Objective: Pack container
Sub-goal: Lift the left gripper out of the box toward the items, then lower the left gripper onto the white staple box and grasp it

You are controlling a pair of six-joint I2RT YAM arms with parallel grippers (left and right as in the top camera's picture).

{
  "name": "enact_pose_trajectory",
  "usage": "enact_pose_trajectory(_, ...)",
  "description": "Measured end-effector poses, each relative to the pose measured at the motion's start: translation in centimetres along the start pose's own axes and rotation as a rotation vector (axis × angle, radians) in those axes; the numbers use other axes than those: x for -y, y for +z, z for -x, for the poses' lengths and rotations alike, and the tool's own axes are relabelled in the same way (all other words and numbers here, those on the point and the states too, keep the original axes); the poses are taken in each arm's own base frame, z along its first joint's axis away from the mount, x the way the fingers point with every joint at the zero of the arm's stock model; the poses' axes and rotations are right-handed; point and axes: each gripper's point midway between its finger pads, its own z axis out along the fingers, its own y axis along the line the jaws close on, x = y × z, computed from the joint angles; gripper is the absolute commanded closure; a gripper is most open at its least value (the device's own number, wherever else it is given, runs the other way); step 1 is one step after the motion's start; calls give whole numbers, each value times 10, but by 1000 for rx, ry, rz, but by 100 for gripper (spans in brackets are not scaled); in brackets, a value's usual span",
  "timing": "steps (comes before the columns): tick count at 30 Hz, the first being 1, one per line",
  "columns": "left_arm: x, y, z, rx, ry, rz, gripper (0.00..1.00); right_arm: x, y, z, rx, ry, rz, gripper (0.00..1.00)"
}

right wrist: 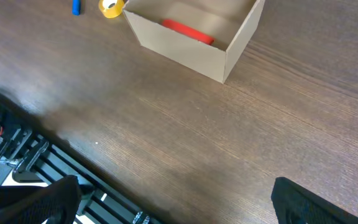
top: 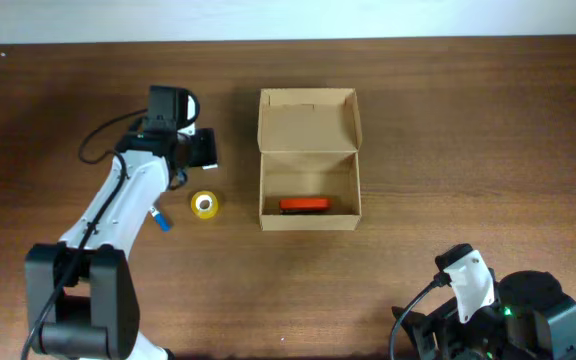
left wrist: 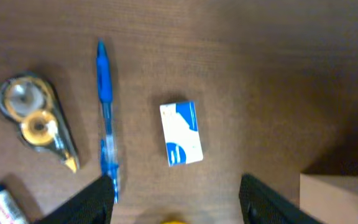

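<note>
The container (top: 308, 128) is an open tan cardboard box at the table's middle, its flap lid standing at the back. A red-orange item (top: 303, 205) lies inside along the front wall. My left gripper (top: 203, 150) is open and empty, left of the box and above a yellow tape roll (top: 205, 204). In the left wrist view its fingers (left wrist: 178, 202) frame bare table near a blue pen (left wrist: 106, 118) and a white-and-blue eraser (left wrist: 181, 133). My right gripper (right wrist: 176, 199) is open and empty near the front right edge, far from the box (right wrist: 191, 37).
A correction tape dispenser (left wrist: 36, 121) and a glue stick (left wrist: 2, 205) lie left of the pen. The box's corner (left wrist: 344, 199) shows at the right of the left wrist view. The right arm (top: 473, 285) sits at the front right edge.
</note>
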Motion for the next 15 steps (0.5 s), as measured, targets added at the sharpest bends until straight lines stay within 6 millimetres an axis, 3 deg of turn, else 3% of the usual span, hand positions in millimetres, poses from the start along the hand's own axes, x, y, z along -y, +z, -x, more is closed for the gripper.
enact_pose_trajectory(6,11,14,-3,12,9,1,36,0,0,0,0,0,0,1)
enact_pose_trajectory(10,21,39,-21,-37,5,37,36,0,0,0,0,1,0,1)
enact_pose_trajectory(15,15,58,-30,-56,-36,83,36,0,0,0,0,1,0,1)
